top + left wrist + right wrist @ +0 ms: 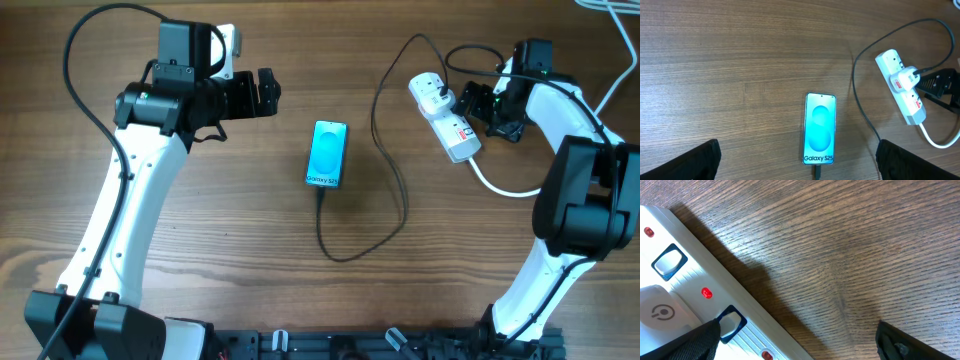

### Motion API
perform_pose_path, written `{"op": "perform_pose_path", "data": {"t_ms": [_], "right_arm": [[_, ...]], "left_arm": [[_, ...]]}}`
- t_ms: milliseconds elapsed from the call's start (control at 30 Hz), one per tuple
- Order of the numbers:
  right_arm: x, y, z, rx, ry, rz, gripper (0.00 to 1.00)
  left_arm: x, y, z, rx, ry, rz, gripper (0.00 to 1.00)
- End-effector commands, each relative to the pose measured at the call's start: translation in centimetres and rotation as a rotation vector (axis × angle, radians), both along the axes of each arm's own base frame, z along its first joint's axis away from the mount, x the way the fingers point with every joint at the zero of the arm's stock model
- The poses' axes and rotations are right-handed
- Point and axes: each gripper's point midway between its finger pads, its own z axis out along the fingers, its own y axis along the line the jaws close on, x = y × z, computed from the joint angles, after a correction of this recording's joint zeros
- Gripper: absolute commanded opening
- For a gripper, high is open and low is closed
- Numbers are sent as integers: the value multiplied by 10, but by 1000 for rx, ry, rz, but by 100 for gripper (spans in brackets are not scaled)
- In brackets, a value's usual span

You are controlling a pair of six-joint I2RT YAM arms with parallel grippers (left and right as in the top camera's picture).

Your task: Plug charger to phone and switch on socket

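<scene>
Left hand (270,93): wide.
Right hand (488,103): wide, at socket (459,134).
Risk: we fear a push slides socket (light strip).

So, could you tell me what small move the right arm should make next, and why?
Probably lift the right pincer away from the socket: the charger already meets the phone at its short edge, and the switch beside the adapter is already on.

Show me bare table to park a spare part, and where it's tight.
Free: between the left gripper and the phone, and below the black cable loop. Crowded: around the power strip, where the right gripper, cable and white cord meet.
</scene>
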Motion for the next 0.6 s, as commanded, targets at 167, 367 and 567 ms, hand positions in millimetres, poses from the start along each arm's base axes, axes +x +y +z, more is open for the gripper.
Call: {"op": "perform_pose_path", "data": {"t_ms": [167,367,567], "right_arm": [[-20,6,32,16,3,7,100],[-47,-3,126,-82,-112,-17,100],[-106,21,187,-97,-233,25,100]], "left_arm": [[2,2,-3,9,5,16,100],[2,2,-3,9,5,16,100],[2,2,-3,9,5,16,100]]}}
